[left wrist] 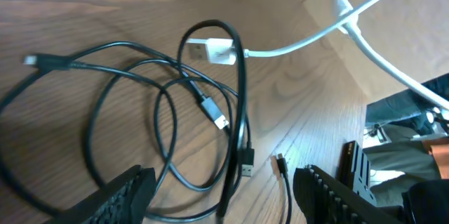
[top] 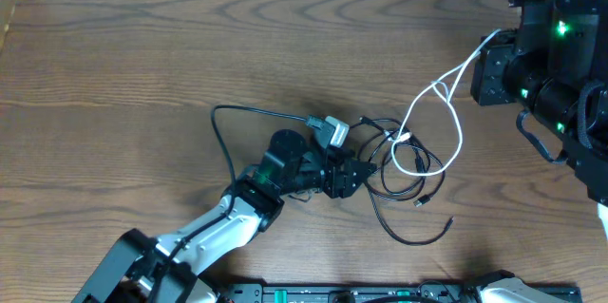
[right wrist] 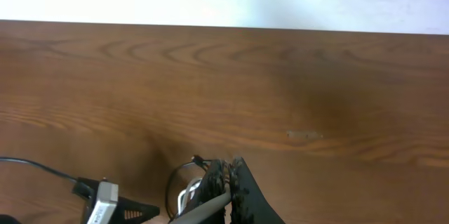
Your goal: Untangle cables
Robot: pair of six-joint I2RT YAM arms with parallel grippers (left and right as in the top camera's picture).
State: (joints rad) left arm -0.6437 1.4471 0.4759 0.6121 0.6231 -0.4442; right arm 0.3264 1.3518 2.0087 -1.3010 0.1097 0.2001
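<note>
Right wrist shows right gripper (right wrist: 228, 165) clamping white cable (right wrist: 207, 208), also seen overhead.

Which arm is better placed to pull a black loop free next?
Probably left: the left tool hangs open above the black cable loops, while the right tool is shut on the white cable, farther away.

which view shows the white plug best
Left wrist: the white plug is close, large and sharp there. Overhead shows it only as a tiny white speck. In the right wrist view it can't be made out.
</note>
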